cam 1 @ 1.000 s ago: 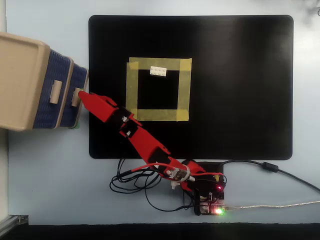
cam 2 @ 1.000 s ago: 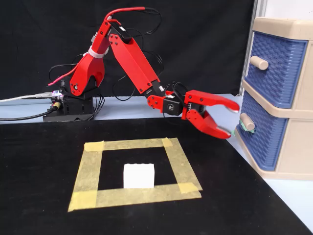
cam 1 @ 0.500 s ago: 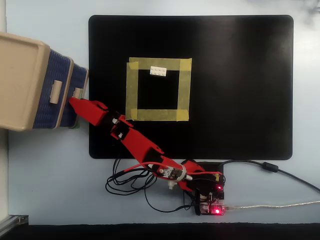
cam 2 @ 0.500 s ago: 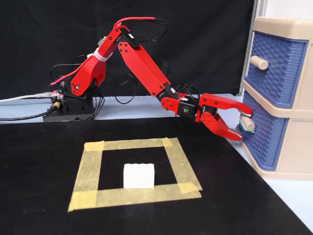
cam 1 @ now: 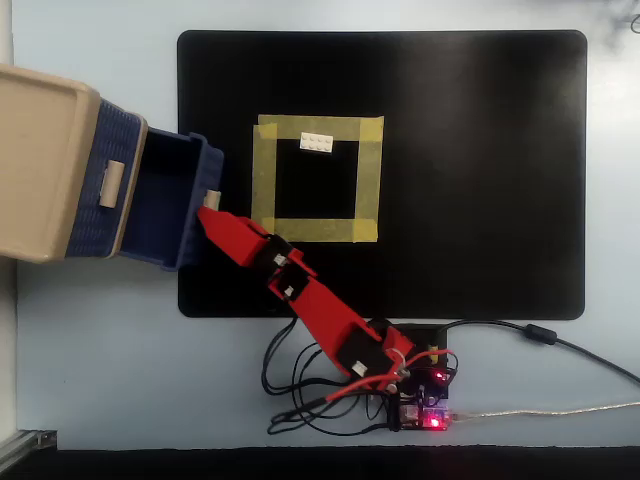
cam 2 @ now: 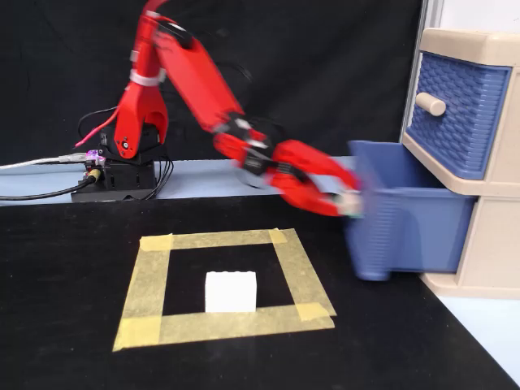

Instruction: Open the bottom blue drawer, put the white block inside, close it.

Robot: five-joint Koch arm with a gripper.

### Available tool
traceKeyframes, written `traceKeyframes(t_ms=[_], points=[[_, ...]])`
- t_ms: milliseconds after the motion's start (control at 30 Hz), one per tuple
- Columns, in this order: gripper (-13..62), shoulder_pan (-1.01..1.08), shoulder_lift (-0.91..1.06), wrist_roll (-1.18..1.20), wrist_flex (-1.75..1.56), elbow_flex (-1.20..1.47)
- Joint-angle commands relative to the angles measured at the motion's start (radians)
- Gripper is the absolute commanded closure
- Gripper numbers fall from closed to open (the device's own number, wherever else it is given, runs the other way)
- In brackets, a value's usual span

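Note:
The bottom blue drawer [cam 1: 165,195] [cam 2: 402,227] stands pulled well out of the beige cabinet [cam 1: 40,150] [cam 2: 487,244], its inside showing from above. My red gripper [cam 1: 210,208] [cam 2: 351,201] is shut on the drawer's small beige handle [cam 1: 211,200], blurred by motion in the fixed view. The white block [cam 1: 316,142] [cam 2: 231,291] lies on the black mat inside the yellow tape square [cam 1: 315,230] [cam 2: 227,325], apart from the gripper.
The upper blue drawer [cam 2: 455,114] is closed, its handle [cam 1: 112,183] sticking out. The arm's base and cables [cam 1: 415,385] [cam 2: 122,171] sit at the mat's edge. The black mat [cam 1: 470,180] spreads to the right in the overhead view.
The gripper closed on the bottom drawer's handle and pulled back toward the base, drawing the drawer out of the cabinet. The white block has not moved.

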Motion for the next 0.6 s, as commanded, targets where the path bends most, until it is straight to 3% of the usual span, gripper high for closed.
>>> traceKeyframes(t_ms=[0, 67, 133, 167, 267, 333, 467, 567], points=[[56.9, 0.017, 0.087, -0.015, 0.035, 0.092], [46.4, 0.031, 0.092, -0.014, 0.035, 0.107], [23.9, 0.034, 0.094, -0.012, 0.032, 0.091], [17.5, 0.035, 0.098, -0.012, 0.035, 0.084], [15.7, 0.049, 0.158, 0.015, 0.092, 0.078], [15.7, 0.060, 0.290, 0.054, 0.313, 0.051], [15.8, 0.110, 0.502, 0.078, 1.058, -0.230], [15.8, 0.138, 0.426, 0.232, 1.612, -0.652]])
